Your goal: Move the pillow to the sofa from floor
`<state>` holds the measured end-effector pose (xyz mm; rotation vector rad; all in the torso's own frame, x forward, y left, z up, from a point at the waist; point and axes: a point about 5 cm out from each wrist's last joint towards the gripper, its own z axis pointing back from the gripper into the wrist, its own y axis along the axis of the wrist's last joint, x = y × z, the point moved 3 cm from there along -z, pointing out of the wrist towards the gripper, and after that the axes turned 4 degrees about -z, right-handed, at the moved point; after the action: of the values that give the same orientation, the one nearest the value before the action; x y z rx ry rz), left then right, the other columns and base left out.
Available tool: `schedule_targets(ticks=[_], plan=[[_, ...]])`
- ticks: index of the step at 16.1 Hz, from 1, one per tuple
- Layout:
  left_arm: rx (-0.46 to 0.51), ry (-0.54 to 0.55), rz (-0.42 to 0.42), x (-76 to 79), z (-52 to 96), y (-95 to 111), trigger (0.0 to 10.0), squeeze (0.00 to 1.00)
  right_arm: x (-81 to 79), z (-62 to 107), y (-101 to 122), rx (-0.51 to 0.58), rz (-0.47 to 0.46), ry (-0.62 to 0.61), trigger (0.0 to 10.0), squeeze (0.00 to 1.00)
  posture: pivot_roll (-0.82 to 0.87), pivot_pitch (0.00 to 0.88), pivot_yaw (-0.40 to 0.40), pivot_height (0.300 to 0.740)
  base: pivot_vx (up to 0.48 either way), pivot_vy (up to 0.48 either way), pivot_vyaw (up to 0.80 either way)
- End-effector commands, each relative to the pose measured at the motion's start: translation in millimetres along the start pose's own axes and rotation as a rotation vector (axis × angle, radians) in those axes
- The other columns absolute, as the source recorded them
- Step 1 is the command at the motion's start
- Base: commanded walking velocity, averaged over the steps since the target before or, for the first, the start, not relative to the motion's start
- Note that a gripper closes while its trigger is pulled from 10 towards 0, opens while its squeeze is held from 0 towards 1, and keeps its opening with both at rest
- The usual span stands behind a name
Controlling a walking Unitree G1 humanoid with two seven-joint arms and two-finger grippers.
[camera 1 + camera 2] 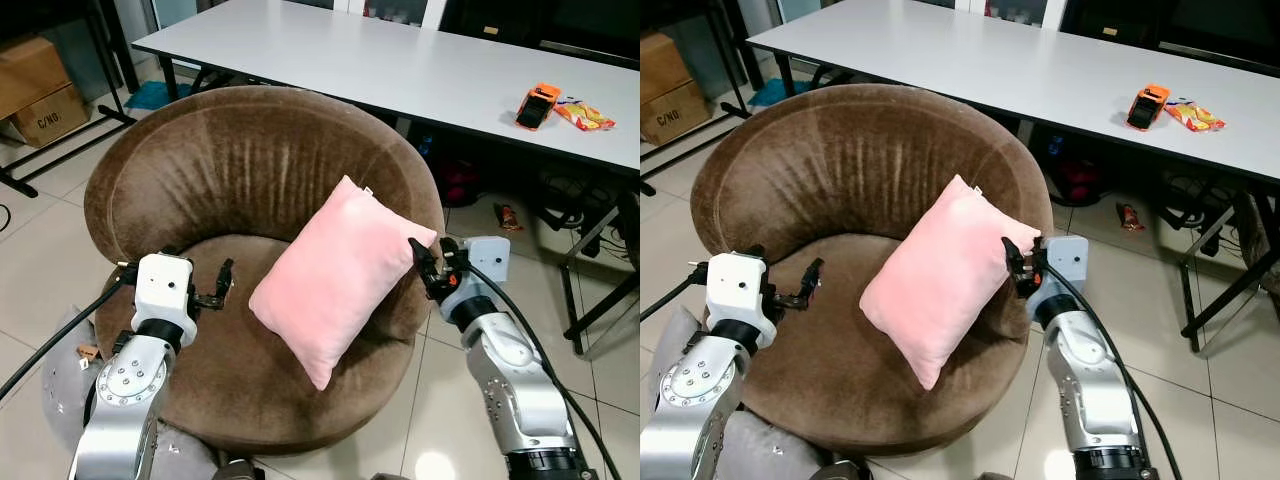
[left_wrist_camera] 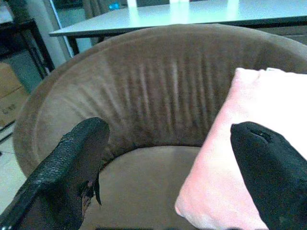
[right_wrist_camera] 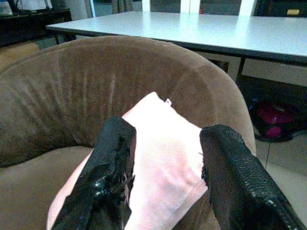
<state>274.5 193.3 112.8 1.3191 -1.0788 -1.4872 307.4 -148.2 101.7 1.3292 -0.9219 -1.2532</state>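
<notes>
While on sofa (image 1: 250, 170), pillow (image 1: 335, 275) touching spread right pincer (image 1: 425, 262)

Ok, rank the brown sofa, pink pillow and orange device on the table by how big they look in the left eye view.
1. brown sofa
2. pink pillow
3. orange device, though it sits farther from the camera, which shrinks it.

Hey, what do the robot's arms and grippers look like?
Both arms are silver metal with round bolted joints, each ending in a white boxy wrist block. The left gripper and right gripper have two long black textured fingers. A black cable runs along each arm.
</notes>
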Motion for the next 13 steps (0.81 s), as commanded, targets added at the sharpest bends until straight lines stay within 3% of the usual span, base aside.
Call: schedule_targets(ticks=[1,7,13], plan=[[0.007,0.003,-0.021,0.0,-0.4,1.2,10.0,0.00,5.9,3.0,0.3,-0.022,-0.004,-0.031,10.0,0.00,0.02,0.000,-0.033,0.740,0.000,0.000,0.00],[0.022,0.009,-0.019,3.4,1.4,0.4,10.0,0.00,9.3,5.8,-6.2,-0.108,0.047,-0.076,10.0,0.00,0.03,0.000,-0.059,0.740,0.000,0.000,0.00],[0.023,0.013,-0.017,4.3,-0.3,-0.1,10.0,0.00,14.4,5.1,3.8,-0.124,0.126,-0.124,10.0,0.00,0.01,0.000,-0.049,0.740,-0.268,0.000,0.00]])
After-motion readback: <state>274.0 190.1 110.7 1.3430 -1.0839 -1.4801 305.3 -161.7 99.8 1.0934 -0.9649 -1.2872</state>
